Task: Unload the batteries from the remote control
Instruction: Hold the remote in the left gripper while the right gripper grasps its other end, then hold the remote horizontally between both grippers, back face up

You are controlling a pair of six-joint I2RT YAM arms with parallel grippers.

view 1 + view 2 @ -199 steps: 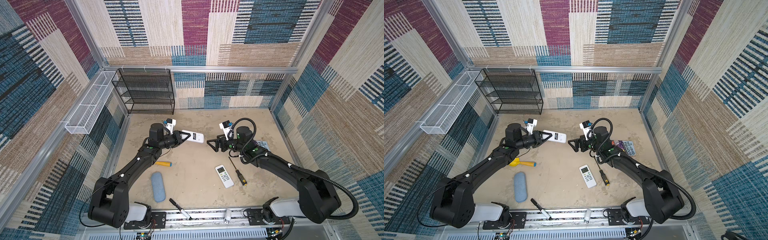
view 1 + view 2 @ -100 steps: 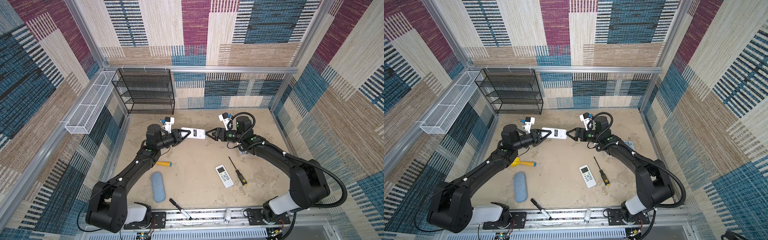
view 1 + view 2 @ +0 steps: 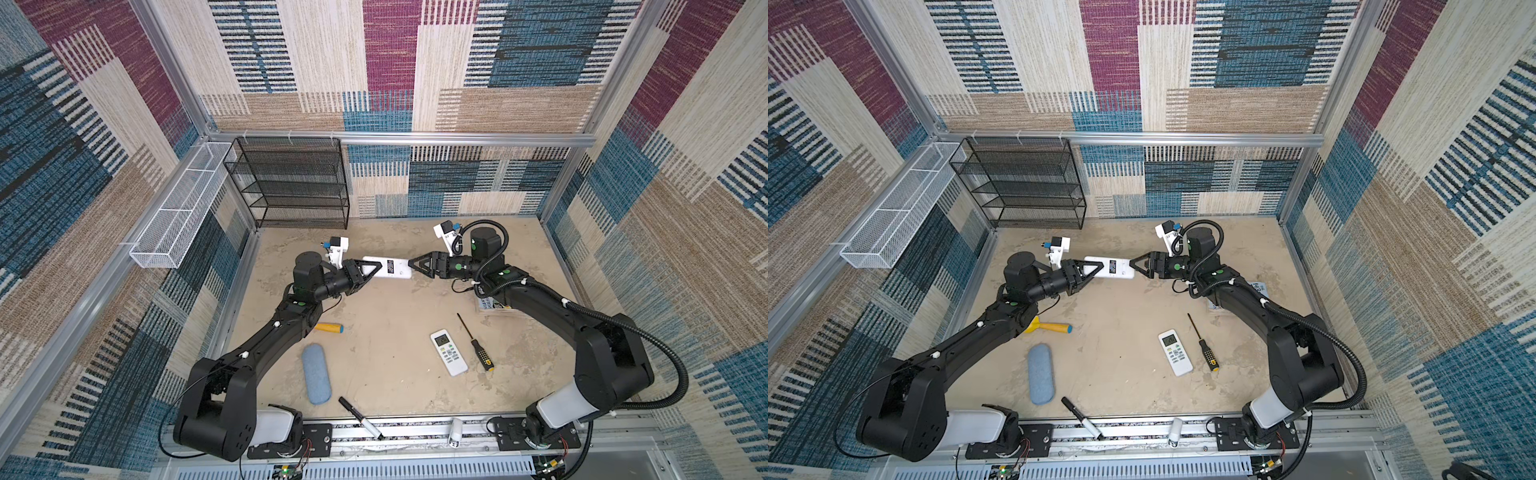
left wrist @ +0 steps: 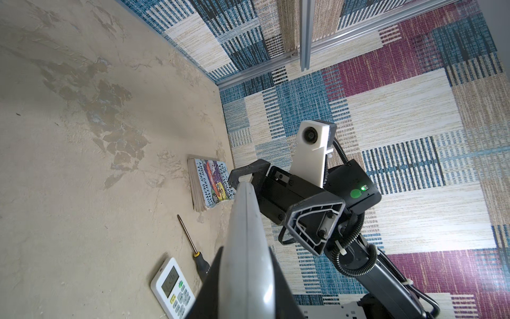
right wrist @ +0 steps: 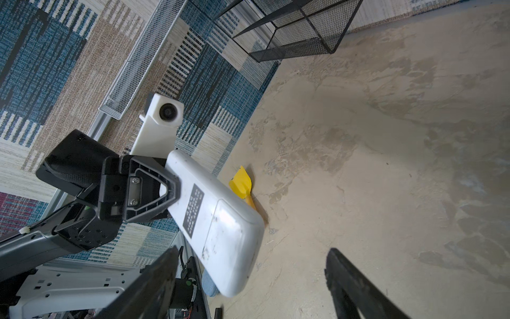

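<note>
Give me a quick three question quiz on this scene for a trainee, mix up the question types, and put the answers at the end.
1. True or false: the left gripper holds the white remote clear of the table.
2. The right gripper has its fingers: A) shut on that remote, B) open at its free end, C) resting on the table.
3. Which tool lies beside the second remote?
Key: 1 true; 2 B; 3 the screwdriver.
</note>
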